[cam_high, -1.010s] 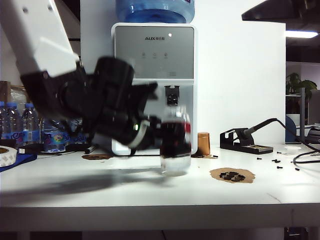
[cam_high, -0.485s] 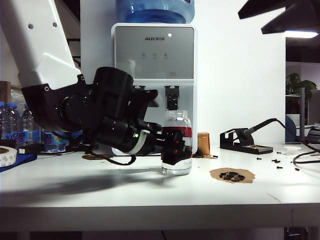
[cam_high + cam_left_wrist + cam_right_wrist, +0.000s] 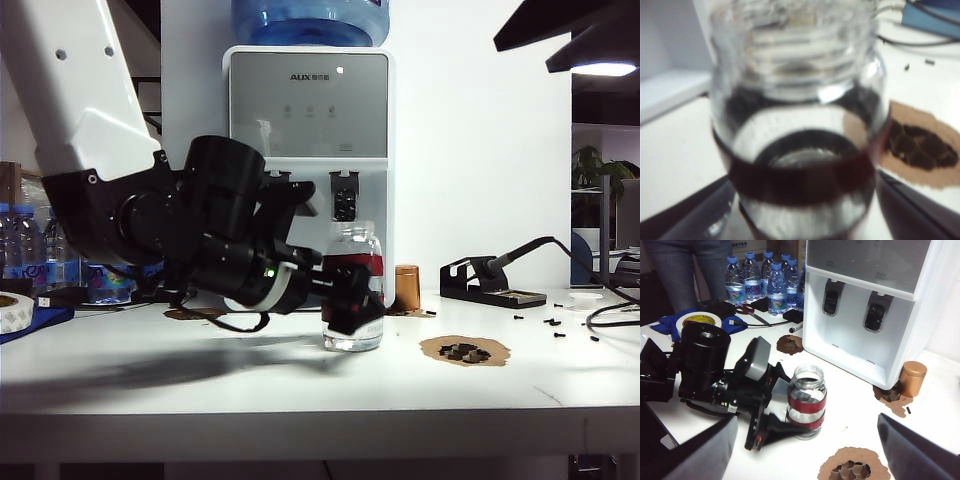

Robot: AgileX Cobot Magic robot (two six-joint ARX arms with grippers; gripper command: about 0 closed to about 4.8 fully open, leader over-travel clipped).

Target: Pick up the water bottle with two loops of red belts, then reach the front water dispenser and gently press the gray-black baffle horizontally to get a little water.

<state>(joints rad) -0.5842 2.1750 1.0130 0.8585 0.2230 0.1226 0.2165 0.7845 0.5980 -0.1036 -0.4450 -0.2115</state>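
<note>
The water dispenser (image 3: 308, 150) stands at the far edge of the table (image 3: 300, 385), its two paddles facing the near side. The left arm reaches low across from the left. The water bottle (image 3: 353, 288) stands upright on the table, just in front of the dispenser and below the right-hand paddle (image 3: 344, 193), long axis vertical. The left gripper (image 3: 771, 407) brackets the bottle at its lower red band, fingers level at either side; the jaws appear spread rather than clamped, though contact cannot be confirmed. The right gripper (image 3: 805, 440) hangs high above the scene, jaws wide, holding nothing. The left arm is nearer.
</note>
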